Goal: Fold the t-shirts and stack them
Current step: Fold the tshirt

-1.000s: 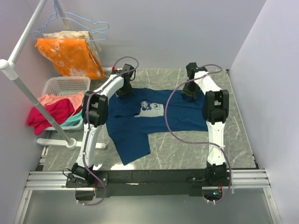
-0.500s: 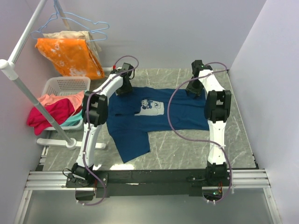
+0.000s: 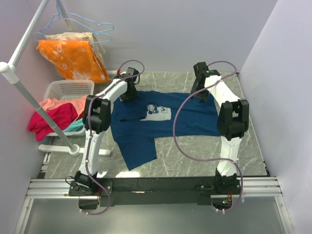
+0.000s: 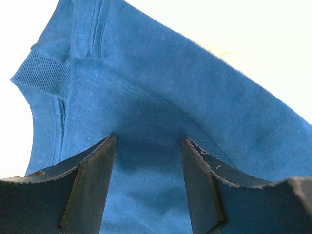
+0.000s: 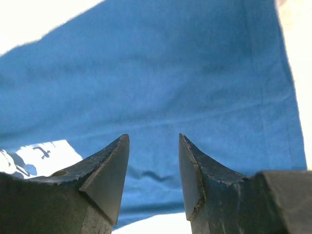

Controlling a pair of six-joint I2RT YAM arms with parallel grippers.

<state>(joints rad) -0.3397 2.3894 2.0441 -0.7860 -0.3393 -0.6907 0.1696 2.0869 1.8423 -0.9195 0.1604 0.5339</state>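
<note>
– Tabletop (image 3: 195, 156) takes up most of the room: grey, veined like marble, hard and flat. What lies on it?
– One navy t-shirt (image 3: 141, 141) of soft knit, spread flat across the middle and far part, between the two arms. A broad flap of it runs toward the near edge on the left.
– Anything around it?
– All off to the left. A white tubular rack (image 3: 29, 97) slants across the far-left corner. An orange flower-patterned garment (image 3: 73, 58) hangs there under thin blue wire hangers (image 3: 95, 24). Below stands a white latticed plastic basket (image 3: 68, 88), with a pile of pink and red clothes (image 3: 51, 117) at its near side. Purple cables (image 3: 178, 122) loop from each arm, and the right one crosses above the shirt.
– Any writing?
– The pale square print (image 3: 158, 112) on the chest shows a cartoon figure. In the right wrist view one corner of it carries small dark marks, too small to read.
– And the grippers?
– The left gripper (image 4: 148, 141) hovers at the shirt's far-left edge, by the ribbed collar (image 4: 44, 73), jaws apart with nothing pinched between them. The right gripper (image 5: 152, 139) is at the far-right edge, over smooth cloth with a stitched seam, jaws likewise parted and empty.
</note>
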